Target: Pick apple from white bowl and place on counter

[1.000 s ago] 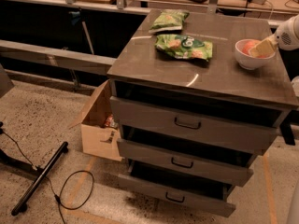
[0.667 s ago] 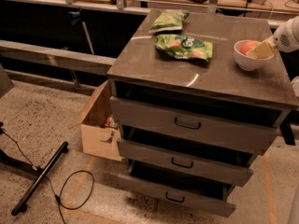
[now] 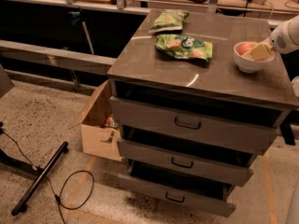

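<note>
While the apple (image 3: 246,48) sits inside the white bowl (image 3: 247,65) at upper right of the frame, the gripper (image 3: 259,52) enters from the right edge, w/ its tan tip over the bowl rim, at the apple's right side. Grip state: cannot tell. Contact w/ apple: cannot tell.

Bowl stands upright on the counter (image 3: 224,80), near the counter's right edge. Two green snack bags lie on the same top: one (image 3: 184,46) just left of the bowl, apart from it; the other (image 3: 169,21) toward the far edge, upper centre.

Below the top, three black-handled drawers, each pulled partly out. An open cardboard box (image 3: 96,132) sits on the floor, touching the cabinet's left side. A black cable (image 3: 74,195) loops at lower left.
</note>
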Robot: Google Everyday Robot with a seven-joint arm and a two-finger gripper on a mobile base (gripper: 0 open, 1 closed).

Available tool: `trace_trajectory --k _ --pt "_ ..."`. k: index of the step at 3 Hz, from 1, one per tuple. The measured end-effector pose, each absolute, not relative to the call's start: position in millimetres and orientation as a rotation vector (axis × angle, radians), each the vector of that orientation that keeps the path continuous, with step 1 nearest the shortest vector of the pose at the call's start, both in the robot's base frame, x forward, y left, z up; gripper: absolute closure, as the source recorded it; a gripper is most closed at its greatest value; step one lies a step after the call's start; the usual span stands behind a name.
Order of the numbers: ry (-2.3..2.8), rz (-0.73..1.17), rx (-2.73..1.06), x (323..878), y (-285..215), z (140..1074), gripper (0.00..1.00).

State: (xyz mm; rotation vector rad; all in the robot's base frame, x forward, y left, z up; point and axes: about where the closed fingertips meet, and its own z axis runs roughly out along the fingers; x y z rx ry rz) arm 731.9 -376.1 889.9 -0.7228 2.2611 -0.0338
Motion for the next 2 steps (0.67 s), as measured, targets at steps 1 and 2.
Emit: trace_trajectory --k 1,2 --pt "2.261 -0.030 -0.746 735.5 -370.2 886.7 0.40" --pt "2.249 -0.029 -0.766 739.9 -365.4 887.4 0.64"
